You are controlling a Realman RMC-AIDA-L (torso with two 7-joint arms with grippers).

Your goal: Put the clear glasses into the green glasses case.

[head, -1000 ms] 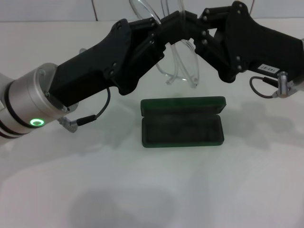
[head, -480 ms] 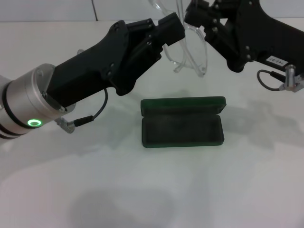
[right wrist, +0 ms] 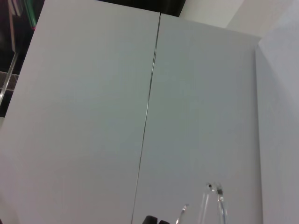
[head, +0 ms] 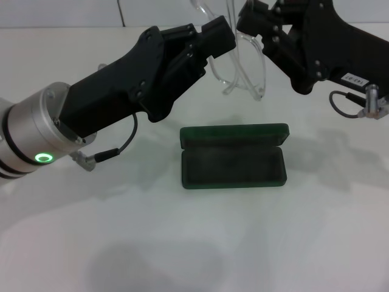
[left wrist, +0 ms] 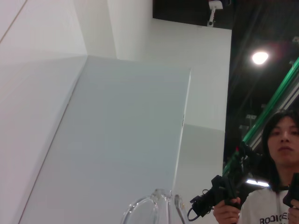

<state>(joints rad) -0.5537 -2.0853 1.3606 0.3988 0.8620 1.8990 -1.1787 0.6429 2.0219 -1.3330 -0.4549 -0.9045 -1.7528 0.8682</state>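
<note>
The clear glasses [head: 246, 64] hang in the air above and behind the green glasses case [head: 234, 159]. My right gripper [head: 248, 23] comes in from the right and is shut on the top of the glasses. My left gripper [head: 220, 38] reaches in from the left, just beside the glasses, nearly shut. The case lies open on the white table with its lid folded back and its dark lining empty. In the left wrist view the glasses [left wrist: 154, 211] peek in at the lower edge. In the right wrist view the glasses arms [right wrist: 212, 205] show low down.
The white table [head: 194, 243] spreads around and in front of the case. A wall [head: 61, 12] stands behind the table. Both black forearms hang over the table's back half, with cables dangling under each wrist. A person [left wrist: 275, 186] with hand controllers shows in the left wrist view.
A second ago both grippers met at the glasses. The right gripper has since drawn up and to the right with the glasses, and the left gripper stays behind without them.
</note>
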